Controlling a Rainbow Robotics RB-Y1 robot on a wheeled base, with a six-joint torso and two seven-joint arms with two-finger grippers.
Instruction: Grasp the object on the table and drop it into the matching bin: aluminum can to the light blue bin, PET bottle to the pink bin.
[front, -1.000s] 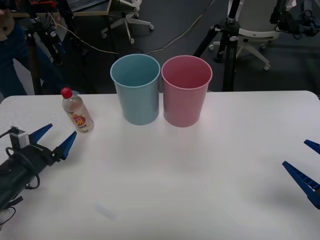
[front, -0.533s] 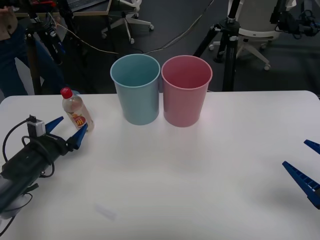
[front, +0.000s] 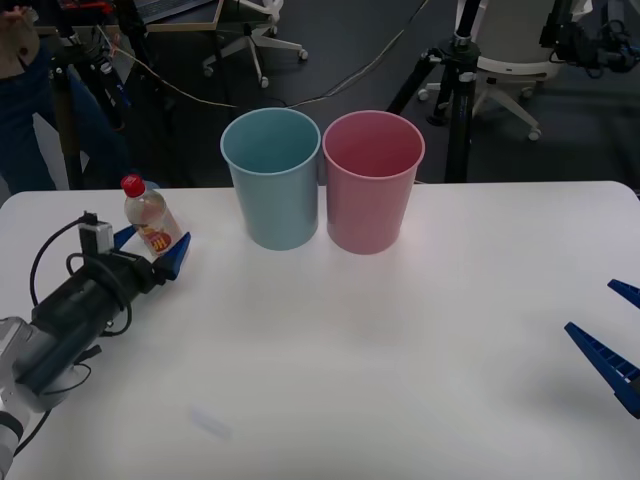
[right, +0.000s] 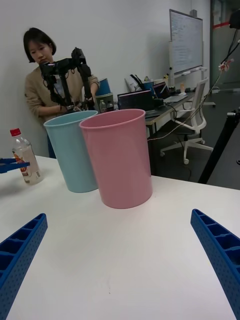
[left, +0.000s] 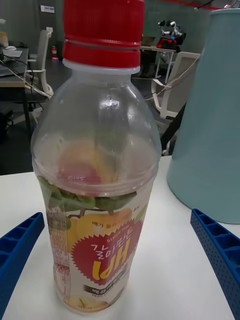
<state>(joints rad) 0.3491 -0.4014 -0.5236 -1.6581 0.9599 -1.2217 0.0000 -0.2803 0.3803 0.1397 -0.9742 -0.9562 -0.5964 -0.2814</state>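
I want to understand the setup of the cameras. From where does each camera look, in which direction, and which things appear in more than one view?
Front view: from above the arms, down onto the table; the left claw stands open around the PET bottle, the right claw waits open at the right edge.
Right wrist view: low over the table, toward the pink bin and the light blue bin, between its own blue fingers.
Left wrist view: close on the bottle, between its own fingers.
Shared: the bottle and the light blue bin appear in all three.

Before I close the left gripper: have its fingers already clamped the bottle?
No. In the left wrist view the bottle stands between the open fingers with gaps on both sides.
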